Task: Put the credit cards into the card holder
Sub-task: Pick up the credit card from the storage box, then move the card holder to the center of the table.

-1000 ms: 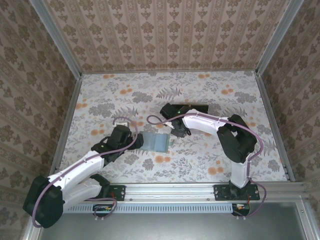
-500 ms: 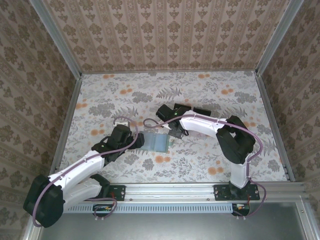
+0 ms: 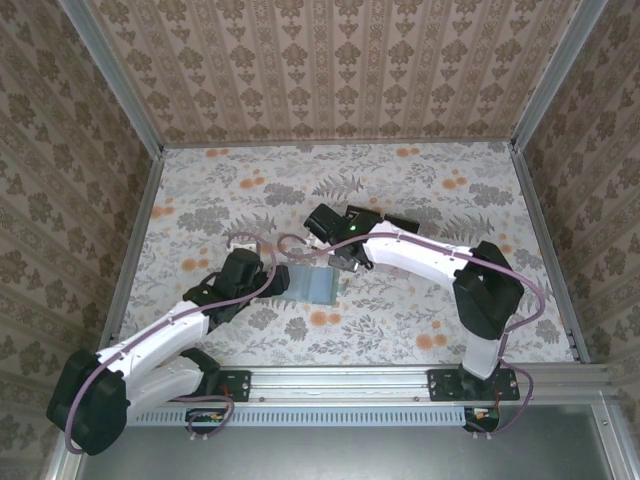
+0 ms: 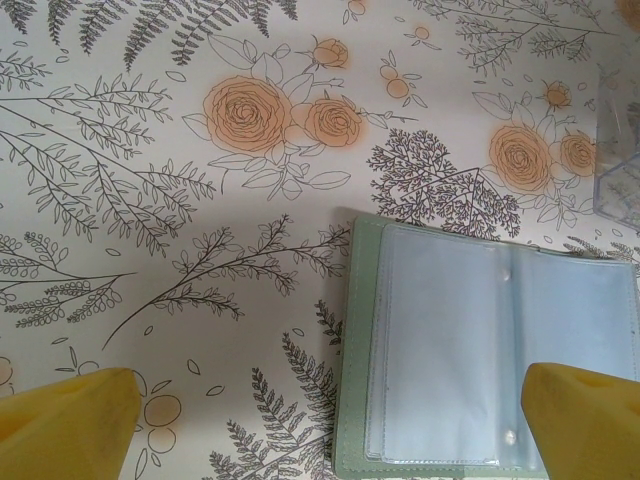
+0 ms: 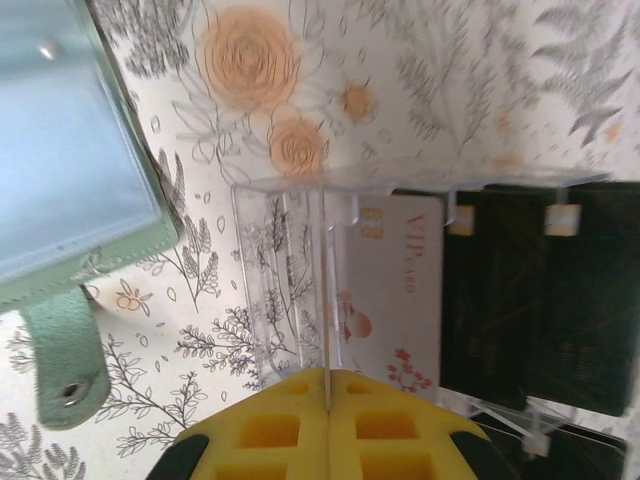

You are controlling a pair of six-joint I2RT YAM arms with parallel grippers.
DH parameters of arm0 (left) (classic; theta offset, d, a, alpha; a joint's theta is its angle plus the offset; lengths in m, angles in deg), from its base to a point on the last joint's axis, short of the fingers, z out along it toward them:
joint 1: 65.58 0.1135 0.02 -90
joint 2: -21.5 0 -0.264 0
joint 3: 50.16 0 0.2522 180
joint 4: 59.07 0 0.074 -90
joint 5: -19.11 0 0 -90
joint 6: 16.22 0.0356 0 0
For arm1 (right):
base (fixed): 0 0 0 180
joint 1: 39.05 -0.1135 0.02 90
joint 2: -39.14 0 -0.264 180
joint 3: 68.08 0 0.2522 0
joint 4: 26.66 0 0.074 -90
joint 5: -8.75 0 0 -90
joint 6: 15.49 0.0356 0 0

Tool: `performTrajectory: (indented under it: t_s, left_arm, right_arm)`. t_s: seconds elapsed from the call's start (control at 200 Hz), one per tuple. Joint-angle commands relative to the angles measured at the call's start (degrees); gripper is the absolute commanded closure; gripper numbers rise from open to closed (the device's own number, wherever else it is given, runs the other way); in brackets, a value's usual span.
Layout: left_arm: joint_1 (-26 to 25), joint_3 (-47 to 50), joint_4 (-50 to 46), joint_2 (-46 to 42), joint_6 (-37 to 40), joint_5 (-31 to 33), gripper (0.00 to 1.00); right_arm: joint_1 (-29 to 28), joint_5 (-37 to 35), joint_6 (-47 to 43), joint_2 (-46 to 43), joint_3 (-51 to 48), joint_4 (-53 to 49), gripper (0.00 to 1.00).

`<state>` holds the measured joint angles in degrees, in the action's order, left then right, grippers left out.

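The card holder [image 3: 312,284] lies open on the flowered table, sage green with clear sleeves [image 4: 480,350], its snap strap [image 5: 62,360] hanging out. My left gripper [image 3: 272,282] hovers wide open over its left edge, yellow fingertips [image 4: 70,425] far apart and holding nothing. Just right of the holder, my right gripper [image 3: 345,264] is shut [image 5: 327,385] on a thin credit card [image 5: 327,300] seen edge-on. Another pale pink credit card [image 5: 392,290] stands in the clear stand [image 5: 280,290].
The clear stand [image 3: 400,222] with its black blocks [image 5: 540,300] sits just behind the right gripper; its corner [image 4: 618,150] lies close to the holder. Metal rails and patterned walls enclose the table. Open tabletop lies to the left and front.
The right gripper closed, and its arm swung left from the stand toward the card holder. The left arm and the holder stayed still.
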<state>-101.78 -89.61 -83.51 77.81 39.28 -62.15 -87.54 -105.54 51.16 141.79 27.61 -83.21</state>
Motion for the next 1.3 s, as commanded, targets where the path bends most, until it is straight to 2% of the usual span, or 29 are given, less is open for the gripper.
performTrajectory:
  t_s: [0.0, 0.095, 0.21, 0.34, 0.48, 0.565, 0.75, 1.095, 1.29]
  left_arm:
    - [0.6, 0.2, 0.3, -0.7, -0.6, 0.1, 0.0]
    - [0.6, 0.2, -0.3, -1.5, -1.2, 1.6, 0.0]
    - [0.6, -0.2, -2.4, -2.6, -2.4, 5.0, 0.0]
    - [0.6, -0.6, -4.4, -3.2, -3.5, 8.0, 0.0]
    - [0.6, -0.9, -5.4, -3.6, -3.4, 8.9, 0.0]
    - [0.6, -1.0, -5.8, -3.9, -3.1, 9.0, 0.0]
    - [0.6, -0.8, -6.1, -4.5, -2.6, 8.8, 0.0]
    - [0.6, -1.3, -5.7, -2.3, -1.6, 7.2, 0.0]
    - [0.6, -1.8, -5.8, -2.3, -0.7, 7.2, 0.0]
  right_arm:
    - [-1.0, -0.8, 3.2, -3.8, 2.8, -2.1, 1.0]
    - [-1.1, 1.8, 13.2, -4.1, 6.0, -4.2, 1.0]
    - [-1.2, 8.7, 31.1, -4.8, 6.8, -3.8, 1.0]
    - [-1.1, 17.5, 49.0, -6.9, -0.5, 6.1, 1.0]
    - [-1.2, 22.1, 66.4, -7.7, -11.3, 21.0, 1.0]
    - [-1.3, 23.4, 73.4, -7.0, -15.4, 27.0, 1.0]
    - [-2.1, 23.7, 80.5, -5.0, -18.5, 32.0, 1.0]
    - [-3.2, 25.9, 85.5, 0.0, -19.2, 36.0, 1.0]
    - [-3.5, 25.5, 86.5, 0.1, -21.5, 36.6, 1.0]
